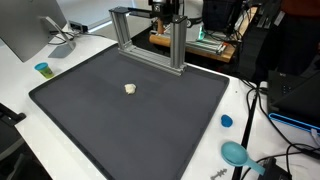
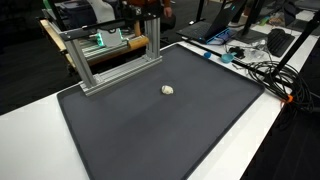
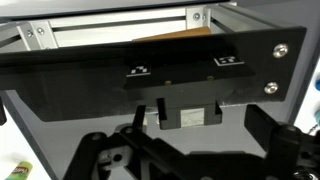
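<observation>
Lying well apart from fingers (image 3: 285,150): lump (image 1: 130,88)

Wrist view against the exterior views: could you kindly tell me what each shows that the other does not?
Only the wrist view shows the open black gripper close up and a black panel with two white labels and silver screws. Only the exterior views show in full the small cream-white lump lying on the dark grey mat, and a small blue round cap beside the mat. Both share the silver aluminium frame.
</observation>
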